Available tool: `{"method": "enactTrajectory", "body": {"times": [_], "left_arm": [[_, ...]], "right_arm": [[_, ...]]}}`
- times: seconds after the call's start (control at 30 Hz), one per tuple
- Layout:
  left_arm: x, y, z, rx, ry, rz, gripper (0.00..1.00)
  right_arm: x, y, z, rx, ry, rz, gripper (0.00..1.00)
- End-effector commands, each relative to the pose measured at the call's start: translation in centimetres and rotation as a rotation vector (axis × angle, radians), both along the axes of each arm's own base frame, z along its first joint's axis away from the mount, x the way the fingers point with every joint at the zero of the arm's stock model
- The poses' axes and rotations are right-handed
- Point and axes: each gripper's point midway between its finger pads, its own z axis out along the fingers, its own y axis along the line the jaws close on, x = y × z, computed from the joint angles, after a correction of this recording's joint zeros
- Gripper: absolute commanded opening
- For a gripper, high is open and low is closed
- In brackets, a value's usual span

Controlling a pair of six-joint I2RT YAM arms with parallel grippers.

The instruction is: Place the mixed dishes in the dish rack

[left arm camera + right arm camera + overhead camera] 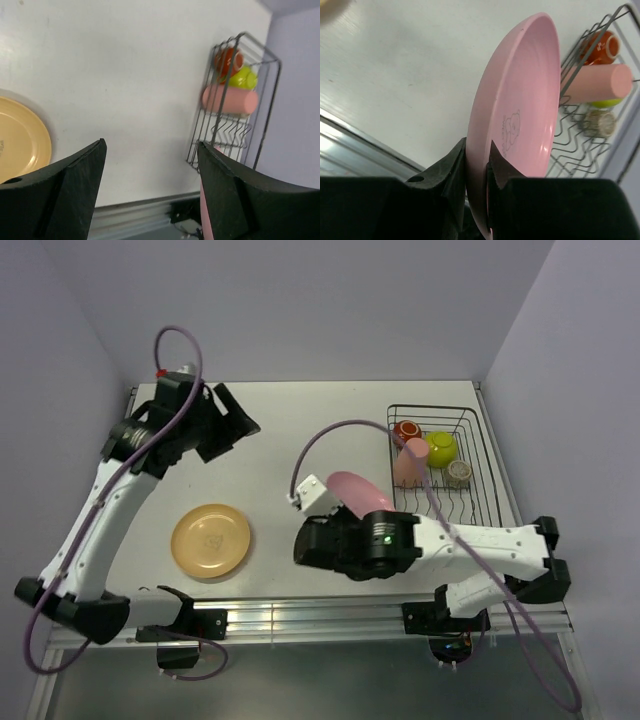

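Counter (300, 430): white, walled in at the back and on both sides.
Rack (483, 455): black wire, sits at the far right of the counter.
Right pincer (479, 165): clamped narrow on the rim of the pink plate (520, 110), one finger on each face. The plate is held on edge, tilted, off the counter and just beside the rack's left side. Top view puts its far edge over the rack's left wire, can't tell if they touch.
Left pincer (150, 170): spread wide, nothing between the fingers. It hangs over the far left of the counter, well apart from the rack.
Orange plate (211, 541): flat on the counter, near left, face up, apart from both pincers.
In the rack, far end:
- tumbler (408, 462), salmon, lying on its side at the left
- bowl (441, 448), lime green, just right of the tumbler and touching it
- mug (406, 430), dark red, far left corner, against the bowl
- cup (459, 473), small, grey-beige, nearer than the bowl

Near half of the rack holds only wire dividers.
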Motion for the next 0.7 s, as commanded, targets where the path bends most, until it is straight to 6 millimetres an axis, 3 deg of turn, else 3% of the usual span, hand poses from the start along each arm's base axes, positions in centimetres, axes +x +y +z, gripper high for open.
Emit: {"method": "enactTrajectory", "body": {"times": [0.0, 0.07, 0.1, 0.17, 0.2, 0.4, 0.5, 0.67], "left_arm": [[-0.1, 3.1, 4.0, -0.004, -0.17, 0.149, 0.79], [-0.2, 2.8, 3.4, -0.016, -0.173, 0.133, 0.77], [-0.3, 2.6, 3.1, -0.025, -0.169, 0.121, 0.77], [-0.6, 1.6, 1.9, -0.047, -0.132, 0.073, 0.75], [-0.6, 1.2, 1.3, -0.05, -0.113, 0.06, 0.74], [-0.8, -0.3, -0.6, -0.075, -0.054, -0.004, 0.72], [-0.8, -0.6, -1.0, -0.082, -0.042, -0.021, 0.72], [-1.0, -1.1, -1.5, -0.091, -0.035, -0.047, 0.71]], "right_arm": [[1.2, -0.8, 3.2, 0.237, 0.064, -0.062, 0.0], [1.9, -1.4, 4.0, 0.332, 0.101, -0.098, 0.0], [3.4, -2.0, 4.7, 0.408, 0.103, -0.15, 0.0], [3.7, -2.8, 6.1, 0.533, 0.141, -0.167, 0.0], [4.6, -4.3, 7.0, 0.579, 0.128, -0.214, 0.0], [5.9, -8.0, 9.4, 0.712, 0.127, -0.321, 0.0], [6.6, -10.3, 9.6, 0.741, 0.11, -0.396, 0.0], [7.5, -14.6, 7.8, 0.745, 0.096, -0.557, 0.0]]}}
